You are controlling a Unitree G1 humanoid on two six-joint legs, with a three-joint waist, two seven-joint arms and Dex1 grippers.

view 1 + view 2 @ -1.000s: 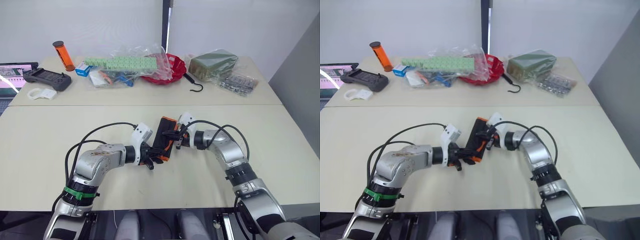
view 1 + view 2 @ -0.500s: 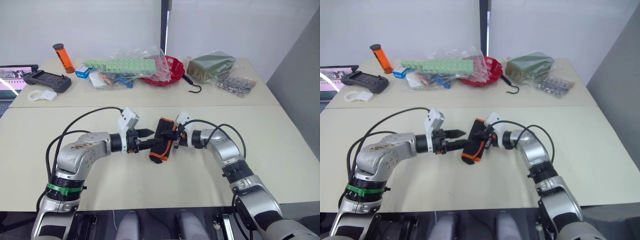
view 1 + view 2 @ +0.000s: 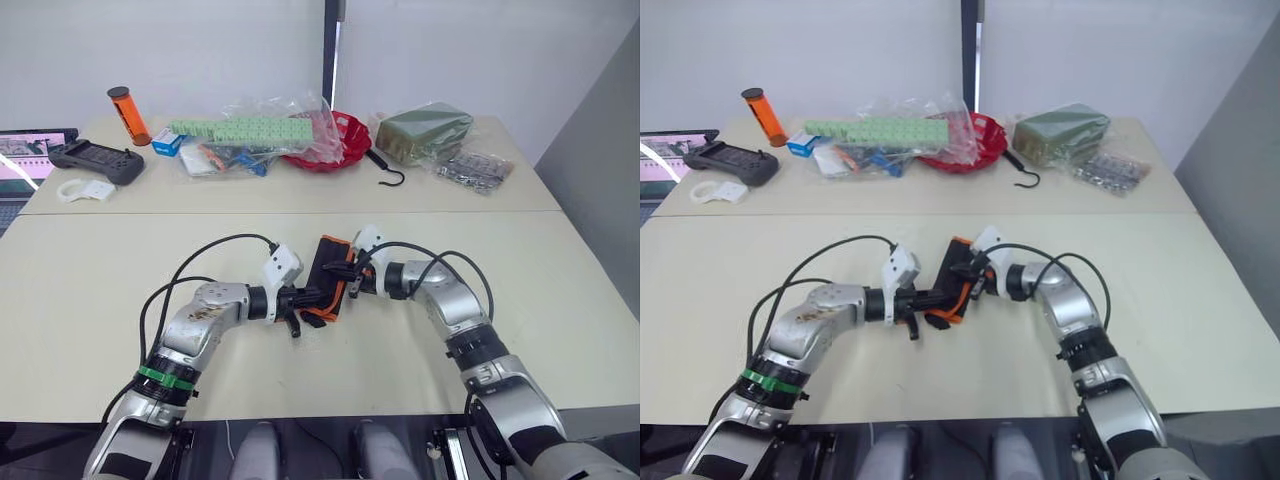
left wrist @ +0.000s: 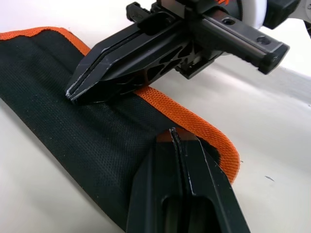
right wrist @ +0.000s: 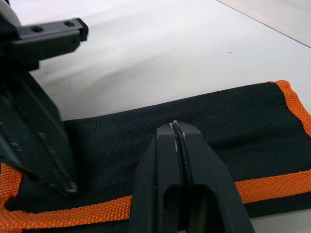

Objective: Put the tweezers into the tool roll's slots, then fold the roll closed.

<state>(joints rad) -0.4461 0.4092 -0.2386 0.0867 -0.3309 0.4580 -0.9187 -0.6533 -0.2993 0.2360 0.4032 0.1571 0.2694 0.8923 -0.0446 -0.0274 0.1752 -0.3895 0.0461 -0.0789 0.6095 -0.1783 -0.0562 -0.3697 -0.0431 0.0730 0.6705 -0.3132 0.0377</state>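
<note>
The tool roll (image 3: 328,256) lies folded shut on the near table, black fabric with orange piping (image 4: 194,124). Its slots and the tweezers are hidden from view. My left gripper (image 3: 316,296) comes in from the left, shut, its tip (image 4: 173,132) resting on the roll's near end by the orange edge. From the right, my right gripper (image 3: 334,272) is also shut, with its tip (image 5: 175,126) pressed on the black outer face. The two tips sit close together on the roll, the right one (image 4: 73,92) just beyond the left.
The back table holds an orange cylinder (image 3: 127,113), a black game controller (image 3: 95,160), plastic bags of green parts (image 3: 245,130), a red bowl (image 3: 340,135), a black hook (image 3: 390,172), a bagged green block (image 3: 425,128) and a laptop (image 3: 22,150).
Half a second ago my left gripper was open and farther left; it has moved onto the roll and shut. The right gripper has stayed on the roll.
</note>
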